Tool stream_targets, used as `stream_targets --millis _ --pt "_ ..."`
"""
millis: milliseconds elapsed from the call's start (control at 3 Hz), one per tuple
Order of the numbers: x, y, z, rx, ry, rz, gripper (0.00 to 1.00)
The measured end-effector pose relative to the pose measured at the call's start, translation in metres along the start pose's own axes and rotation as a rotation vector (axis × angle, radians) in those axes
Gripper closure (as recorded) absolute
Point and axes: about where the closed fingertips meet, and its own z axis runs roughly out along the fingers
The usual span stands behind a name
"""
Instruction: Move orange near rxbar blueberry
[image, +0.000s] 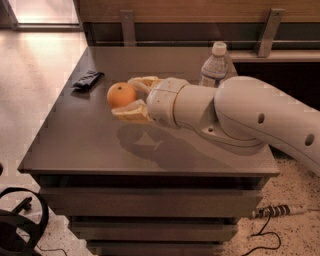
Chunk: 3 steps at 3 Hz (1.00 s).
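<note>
Cream-coloured two-finger gripper (123, 96), at the end of a thick, smooth, off-white robot arm (240, 115) that reaches in from the right of the picture, sits over the middle of the table with its fingers pinching a round, bright orange fruit (121, 95). One finger wraps the fruit's far side and the other cups its near, lower side. The orange has a finely dimpled matte skin and a small dark stem spot facing the camera. A soft shadow on the surface just beneath the gripper suggests the fruit is held clear of the table rather than resting on it. Straight out past the fingertips, to the picture's left and a little farther back, lies the rxbar blueberry (87, 80), a small, flat, dark blue-black crinkled wrapper packet. It is near the orange but not touching it, with a strip of bare table between the two. Its long axis runs diagonally, from near-left to far-right, so one end points past the far side of the gripper. By my reading, the coming move is a short carry in that same direction and a set-down beside the packet, with room left so the round fruit does not roll onto it. Behind the gripper's wrist, on the far side of the arm, stands a clear, ribbed plastic water bottle (215, 67) with a white cap, well away from that path. Everything rests on a dark grey-brown table (90, 145) with a smooth, slightly glossy top and drawer fronts below.
</note>
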Motion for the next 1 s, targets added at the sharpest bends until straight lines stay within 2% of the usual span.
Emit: stream_targets --millis 333,667,1000 --pt "0.006 -0.006 0.014 -0.006 0.033 0.011 1.0" --pt "0.028 -0.024 0.029 0.024 0.114 0.026 1.0" --pt "0.049 -0.038 0.064 0.026 0.155 0.077 1.0"
